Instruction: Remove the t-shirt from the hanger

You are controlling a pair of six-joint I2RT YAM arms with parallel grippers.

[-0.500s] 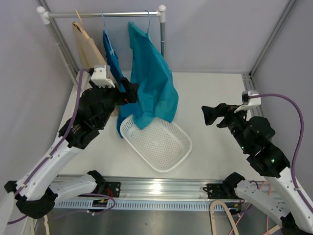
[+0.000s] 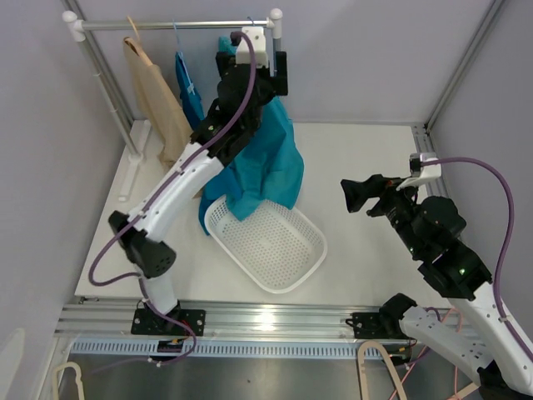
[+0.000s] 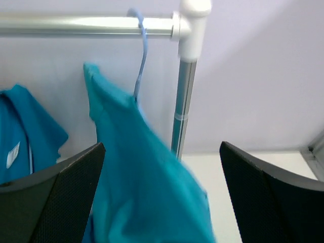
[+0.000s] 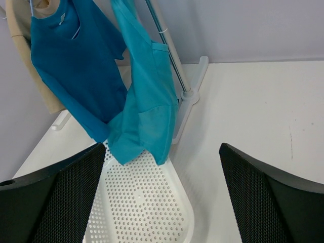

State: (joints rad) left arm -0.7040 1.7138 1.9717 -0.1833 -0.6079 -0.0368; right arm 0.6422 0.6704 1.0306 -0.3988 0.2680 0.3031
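**Q:** What is closest to you?

**A:** My right gripper (image 2: 356, 195) hovers over the white table (image 2: 366, 158), well to the right of everything else. Its two black fingers (image 4: 55, 202) are spread wide and hold nothing. Seen from its wrist, the view ahead is unobstructed.

**Q:** And next, going away from you?

**A:** A white perforated plastic basket (image 2: 279, 250) lies at an angle on the table between my two arms.

**Q:** Where is the t-shirt?

**A:** The teal t-shirt (image 2: 275, 162) hangs on a thin light-blue hanger (image 3: 140, 55). The hanger is hooked over the silver rail (image 3: 76, 25) at the far left of the table. The shirt's lower hem droops over the basket's far left corner. I cannot tell whether it touches the basket.

**Q:** What is your left side doing?

**A:** My left arm is stretched up and away. My left gripper (image 3: 162, 146) is high, near the rail's right end, with its fingers (image 3: 55, 202) spread apart and gripping nothing. From its wrist, the shirt's shoulder and the hanger's hook show in the gap between them.

**Q:** What is in the way?

**A:** From above, my left arm hides the shirt's collar and the hanger. The rack's upright metal post (image 3: 182, 106), with a white corner fitting (image 3: 192, 23) on top, stands just right of the hook. To the left hang a darker blue shirt (image 4: 71, 66) and then a beige garment (image 2: 154, 92), all on the same rail. A pale wall is behind them.
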